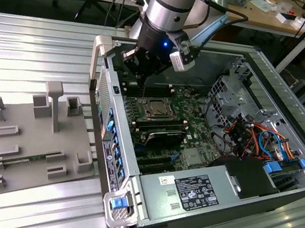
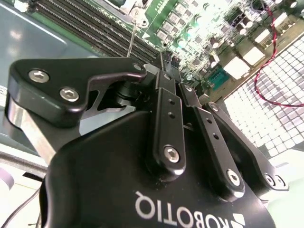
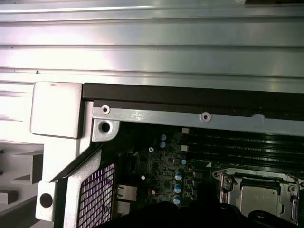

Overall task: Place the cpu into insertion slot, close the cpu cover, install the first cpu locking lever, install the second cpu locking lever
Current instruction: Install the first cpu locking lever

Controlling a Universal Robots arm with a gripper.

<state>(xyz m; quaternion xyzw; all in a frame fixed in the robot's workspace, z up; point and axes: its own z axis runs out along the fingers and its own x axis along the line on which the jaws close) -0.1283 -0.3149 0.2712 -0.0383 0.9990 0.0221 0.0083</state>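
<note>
The cpu (image 1: 156, 110) lies flat in the insertion slot (image 1: 164, 119) on the green motherboard, its silver top showing (image 3: 259, 199). Around the chip lies the silver frame of the cpu cover (image 3: 227, 184), which looks lowered. My gripper (image 1: 140, 80) hangs inside the open computer case, just above the board and a little toward the exterior view's left of the slot. In the second wrist view its black fingers (image 2: 166, 114) stand close together, shut, holding nothing that I can see. A thin metal lever rod (image 2: 131, 40) rises from the board just beyond the fingertips.
The case's side wall (image 1: 108, 136) and corner bracket (image 3: 57, 109) stand close to the gripper. Long black memory slots (image 1: 163, 134), coloured cables (image 1: 254, 137) and a power supply (image 1: 197, 195) lie in the case. A grey fixture plate (image 1: 30, 146) lies at the exterior view's left.
</note>
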